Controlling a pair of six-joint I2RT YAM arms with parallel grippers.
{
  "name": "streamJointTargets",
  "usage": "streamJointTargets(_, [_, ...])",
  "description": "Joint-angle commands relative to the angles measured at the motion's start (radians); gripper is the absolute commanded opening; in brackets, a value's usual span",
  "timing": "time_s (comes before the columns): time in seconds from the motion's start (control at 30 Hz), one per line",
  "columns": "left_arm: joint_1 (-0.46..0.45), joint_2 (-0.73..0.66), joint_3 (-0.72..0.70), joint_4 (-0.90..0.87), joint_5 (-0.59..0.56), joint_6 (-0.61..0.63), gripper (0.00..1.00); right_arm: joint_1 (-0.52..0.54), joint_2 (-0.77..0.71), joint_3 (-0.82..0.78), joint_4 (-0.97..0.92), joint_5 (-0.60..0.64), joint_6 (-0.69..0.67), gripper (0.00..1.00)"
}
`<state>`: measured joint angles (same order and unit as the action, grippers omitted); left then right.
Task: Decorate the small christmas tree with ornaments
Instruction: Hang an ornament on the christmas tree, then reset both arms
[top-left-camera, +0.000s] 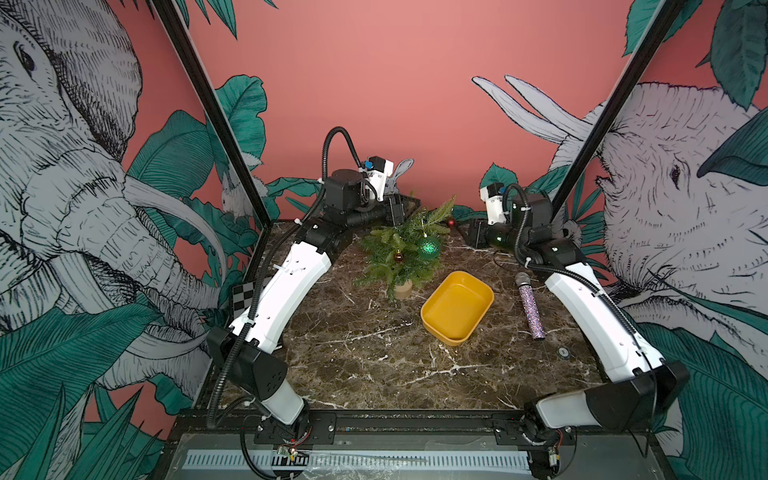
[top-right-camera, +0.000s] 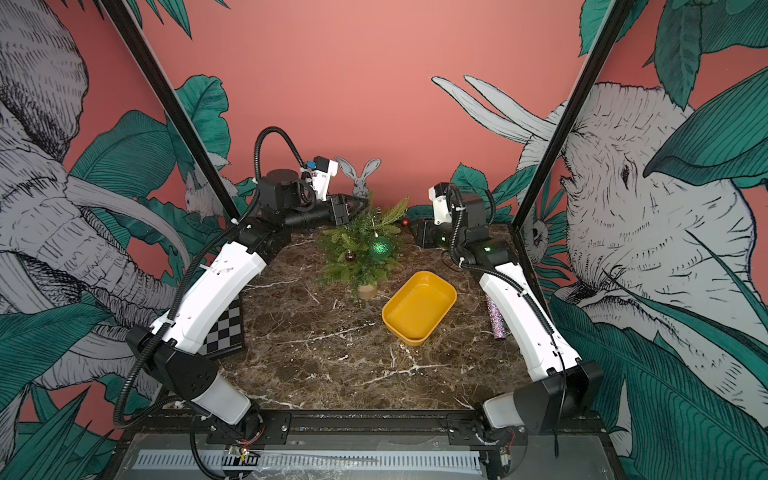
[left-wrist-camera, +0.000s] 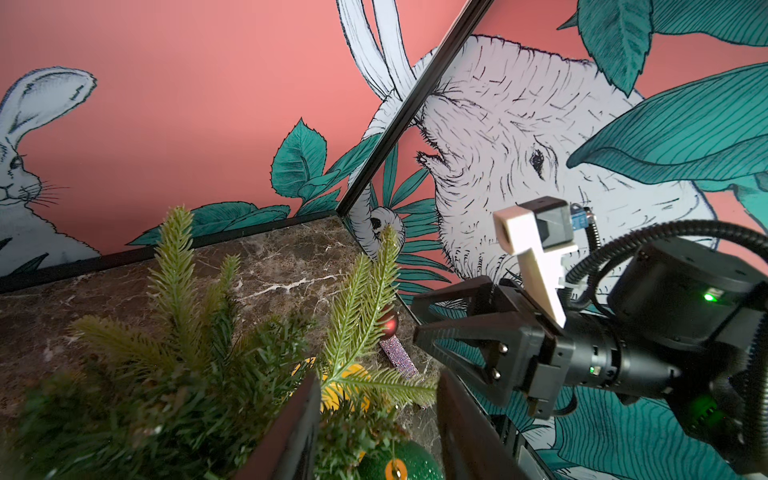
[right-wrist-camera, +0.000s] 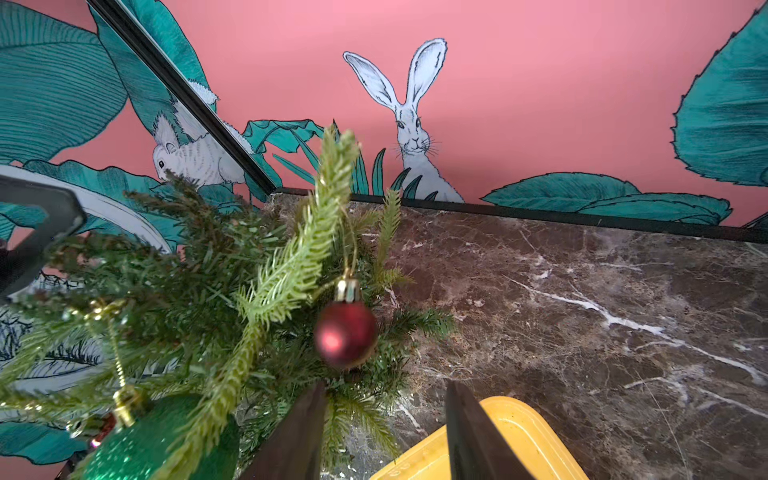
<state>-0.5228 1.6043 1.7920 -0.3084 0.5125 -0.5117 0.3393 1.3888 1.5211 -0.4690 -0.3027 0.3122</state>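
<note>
The small tree (top-left-camera: 382, 266) stands upright on a short tan trunk (top-left-camera: 403, 289) near the back of the marble table (top-left-camera: 353, 361). Its dark needles are mixed with paler, fern-like sprigs. A glittery green ball (top-left-camera: 429, 247) hangs at its front on a gold string. A small dark red ball (top-left-camera: 398, 256) with a gold cap hangs near it, lower in the branches. A second red ball (right-wrist-camera: 345, 334) dangles from a pale branch tip. The right gripper (right-wrist-camera: 386, 388) sits just short of that ball, jaws apart with nothing between them. The left gripper (left-wrist-camera: 376, 388) is at the treetop, jaws apart with a sprig between them. A yellow tub (top-left-camera: 428, 322) lies near the trunk, with a glittery microphone (top-left-camera: 530, 309) beyond it.
</note>
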Motion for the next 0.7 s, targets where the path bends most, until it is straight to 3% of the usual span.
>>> streamJointTargets(0.0, [-0.001,-0.05,-0.009,0.011,0.011,0.002,0.48,-0.003,-0.06,-0.039,0.041,0.023,0.003,0.52])
streamJointTargets(0.67, [-0.002,-0.103,0.099,-0.298,0.044,0.149,0.63,-0.003,-0.313,-0.318,0.09,-0.1,0.046,0.84])
